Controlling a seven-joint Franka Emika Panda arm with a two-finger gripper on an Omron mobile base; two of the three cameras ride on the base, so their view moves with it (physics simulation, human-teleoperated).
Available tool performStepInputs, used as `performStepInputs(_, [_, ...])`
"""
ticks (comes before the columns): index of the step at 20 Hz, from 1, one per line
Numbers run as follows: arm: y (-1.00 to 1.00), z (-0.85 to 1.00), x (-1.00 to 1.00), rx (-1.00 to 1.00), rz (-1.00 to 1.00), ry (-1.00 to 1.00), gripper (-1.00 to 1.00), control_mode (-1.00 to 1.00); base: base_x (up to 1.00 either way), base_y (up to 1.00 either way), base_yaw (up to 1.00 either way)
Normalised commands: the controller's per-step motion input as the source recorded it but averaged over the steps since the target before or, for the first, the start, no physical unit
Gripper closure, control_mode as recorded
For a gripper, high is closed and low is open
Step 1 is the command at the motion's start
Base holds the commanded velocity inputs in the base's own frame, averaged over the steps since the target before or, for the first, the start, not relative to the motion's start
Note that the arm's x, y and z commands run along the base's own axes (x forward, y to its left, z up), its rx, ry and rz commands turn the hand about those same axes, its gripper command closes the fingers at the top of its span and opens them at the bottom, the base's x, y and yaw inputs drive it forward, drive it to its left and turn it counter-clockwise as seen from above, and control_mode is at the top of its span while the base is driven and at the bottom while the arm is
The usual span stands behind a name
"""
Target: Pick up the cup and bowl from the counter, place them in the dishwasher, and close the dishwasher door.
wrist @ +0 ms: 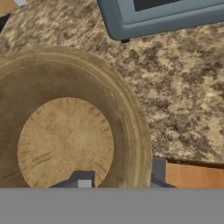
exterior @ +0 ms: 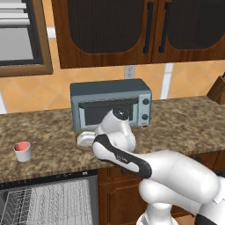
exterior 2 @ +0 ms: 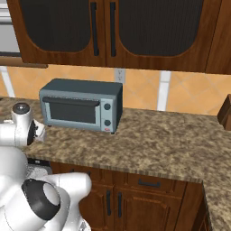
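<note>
The tan-brown bowl (wrist: pixel 65 131) sits large under the hand, near the front edge of the speckled counter (wrist: pixel 183 87). My gripper (wrist: pixel 120 175) straddles the bowl's right rim, one fingertip (wrist: pixel 83 180) inside and the other outside, still open, with the wall between them. In the left base view the hand (exterior: pixel 85 140) points down in front of the toaster oven and hides the bowl. The white cup (exterior: pixel 23 150) with its pink inside stands upright on the counter (exterior: pixel 52 132), well to the left of the hand. The dishwasher (exterior: pixel 52 200) stands open below the cup, its white wire rack showing; its door is out of view.
A grey toaster oven (exterior: pixel 110 104) stands on the counter just behind the hand. Dark wall cabinets (exterior: pixel 132 30) hang above it. Brown drawers and cabinet doors (exterior 2: pixel 135 198) run under the counter to the right of the dishwasher. A dark wooden block (exterior 2: pixel 224 113) sits at the far right.
</note>
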Motion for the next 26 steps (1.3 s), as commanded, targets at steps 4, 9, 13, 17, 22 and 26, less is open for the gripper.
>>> performStepInputs(4, [-0.01, 0.72, 0.0, -0.36, 0.0, 0.56, 1.0, -1.0, 0.0, 0.0, 0.0])
performStepInputs(9, [-0.02, -0.34, -0.51, -0.06, 0.0, 0.2, 1.0, -1.0, 0.0, 0.0, 0.0])
performStepInputs(13, [0.04, -0.25, -0.18, 0.02, 0.0, 0.11, 1.0, -1.0, 0.0, 0.0, 0.0])
performStepInputs(17, [0.41, -0.72, -0.05, 0.0, 0.0, 0.18, 1.0, -1.0, 0.0, 0.0, 0.0])
performStepInputs(22, [0.5, -0.98, -0.06, 0.0, 0.0, 0.05, 1.0, -1.0, 0.0, 0.0, 0.0])
performStepInputs(26, [0.54, -0.7, -0.13, -0.07, 0.0, 0.02, 1.0, -1.0, 0.0, 0.0, 0.0])
